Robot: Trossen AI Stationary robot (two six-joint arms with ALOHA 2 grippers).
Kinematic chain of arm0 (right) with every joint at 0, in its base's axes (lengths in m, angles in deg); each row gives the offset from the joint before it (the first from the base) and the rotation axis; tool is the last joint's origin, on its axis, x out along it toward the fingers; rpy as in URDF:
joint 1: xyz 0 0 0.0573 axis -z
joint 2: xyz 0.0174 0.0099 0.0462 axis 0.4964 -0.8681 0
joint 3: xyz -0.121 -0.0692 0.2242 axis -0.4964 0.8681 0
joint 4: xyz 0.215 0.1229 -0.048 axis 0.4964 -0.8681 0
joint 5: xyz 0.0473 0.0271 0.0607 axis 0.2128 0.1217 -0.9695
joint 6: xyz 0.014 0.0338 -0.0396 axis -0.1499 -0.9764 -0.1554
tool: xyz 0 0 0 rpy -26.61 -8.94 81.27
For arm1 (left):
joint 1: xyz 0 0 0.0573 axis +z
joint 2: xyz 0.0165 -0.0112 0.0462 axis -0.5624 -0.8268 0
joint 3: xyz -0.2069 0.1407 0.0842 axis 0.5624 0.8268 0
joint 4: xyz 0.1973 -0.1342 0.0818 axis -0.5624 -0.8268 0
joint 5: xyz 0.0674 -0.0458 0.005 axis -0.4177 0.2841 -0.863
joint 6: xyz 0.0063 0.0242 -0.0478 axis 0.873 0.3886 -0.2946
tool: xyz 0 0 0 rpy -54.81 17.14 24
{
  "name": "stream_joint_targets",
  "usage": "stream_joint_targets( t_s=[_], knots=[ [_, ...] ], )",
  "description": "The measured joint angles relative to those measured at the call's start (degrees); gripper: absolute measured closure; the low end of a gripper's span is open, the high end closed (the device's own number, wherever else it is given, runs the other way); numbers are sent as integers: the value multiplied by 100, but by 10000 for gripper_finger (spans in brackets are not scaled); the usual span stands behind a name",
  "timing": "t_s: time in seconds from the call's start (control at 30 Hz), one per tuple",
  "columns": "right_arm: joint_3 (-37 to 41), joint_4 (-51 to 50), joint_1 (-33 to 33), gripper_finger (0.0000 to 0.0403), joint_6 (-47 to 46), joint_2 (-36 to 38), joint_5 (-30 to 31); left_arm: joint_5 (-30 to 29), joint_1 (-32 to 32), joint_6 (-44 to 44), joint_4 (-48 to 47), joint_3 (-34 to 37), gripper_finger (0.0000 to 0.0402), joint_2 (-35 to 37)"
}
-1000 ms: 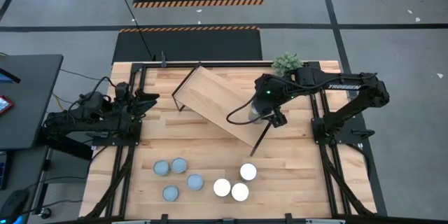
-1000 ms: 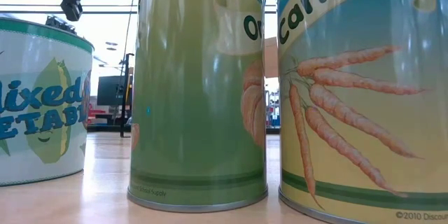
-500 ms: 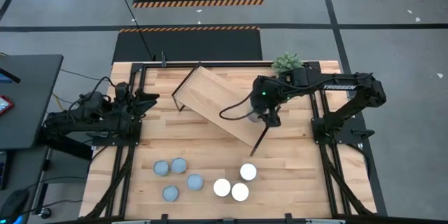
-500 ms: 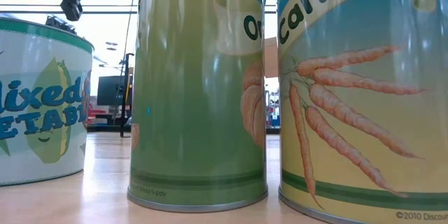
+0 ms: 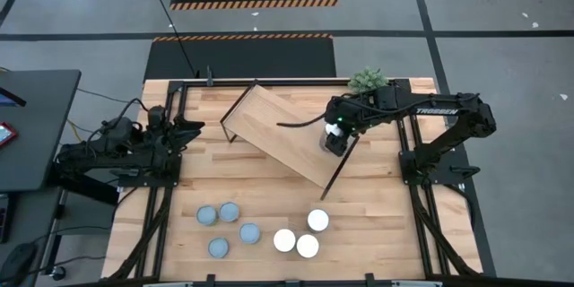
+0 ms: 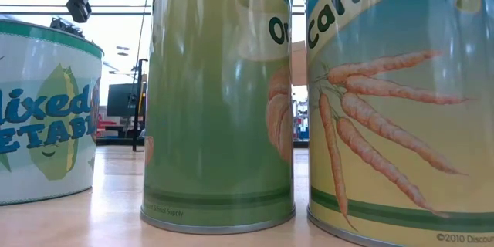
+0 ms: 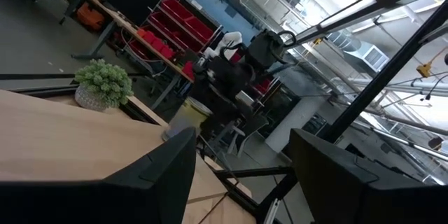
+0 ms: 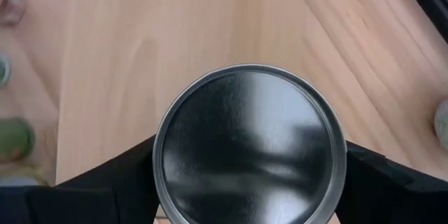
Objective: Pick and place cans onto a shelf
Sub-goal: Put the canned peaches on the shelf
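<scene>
The right gripper point(image 8: 248, 182) clamps a can point(image 8: 249, 143) over the shelf's point(image 5: 269, 130) right end, apparently to set it there.

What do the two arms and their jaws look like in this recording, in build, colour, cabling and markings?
Both arms are black, jointed metal. The right arm carries white TROSSEN lettering along its upper link and a small green light near its wrist; a black cable loops from it. The left arm is draped in loose black cables. The left gripper has broad, flat, matte black fingers.
</scene>
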State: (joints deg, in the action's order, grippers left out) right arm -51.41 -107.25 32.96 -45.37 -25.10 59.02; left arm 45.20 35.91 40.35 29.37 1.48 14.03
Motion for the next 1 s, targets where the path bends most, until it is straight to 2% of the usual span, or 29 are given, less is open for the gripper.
stream_joint_targets(
  t_s=[0.27, 0.67, 1.0],
  knots=[
    [0, -410, -171, 70, -523, 4, 458, 0, 1, 1, -4, 0, 166, 0],
    [2, -506, -264, 57, -709, 4, 401, 2, 0, 9, -4, 0, 166, 0],
    [7, -425, -150, 5, -780, -11, 232, 10, 0, 15, -3, 0, 166, 0]
  ],
)
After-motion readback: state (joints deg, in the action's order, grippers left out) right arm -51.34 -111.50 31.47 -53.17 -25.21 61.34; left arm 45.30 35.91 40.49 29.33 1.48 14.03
